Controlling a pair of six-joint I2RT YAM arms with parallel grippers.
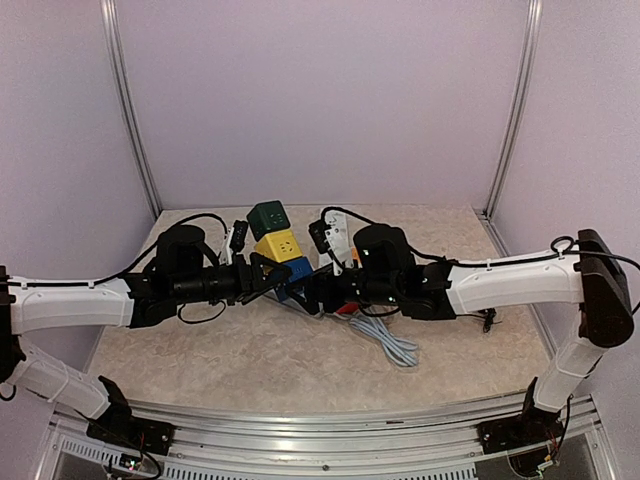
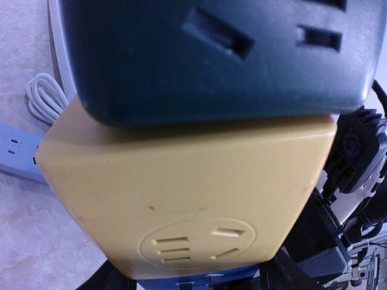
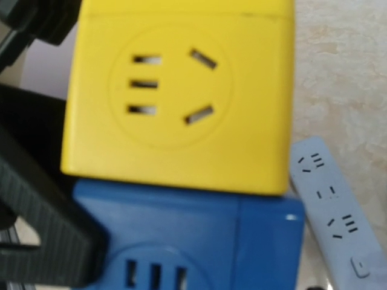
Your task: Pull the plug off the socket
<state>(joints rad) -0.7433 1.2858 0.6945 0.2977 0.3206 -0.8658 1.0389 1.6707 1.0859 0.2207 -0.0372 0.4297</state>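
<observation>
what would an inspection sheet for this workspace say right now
surface: beige marbled table
job's things: green cube, yellow cube and blue cube joined in a row, with sockets on their faces
clutter: pale strip lying beside the cubes
grippers: left tool and right tool meet at the blue cube; grip not readable
cables: bundled white cord in front of the right tool; black leads along both arms
surroundings: lilac walls, metal posts
</observation>
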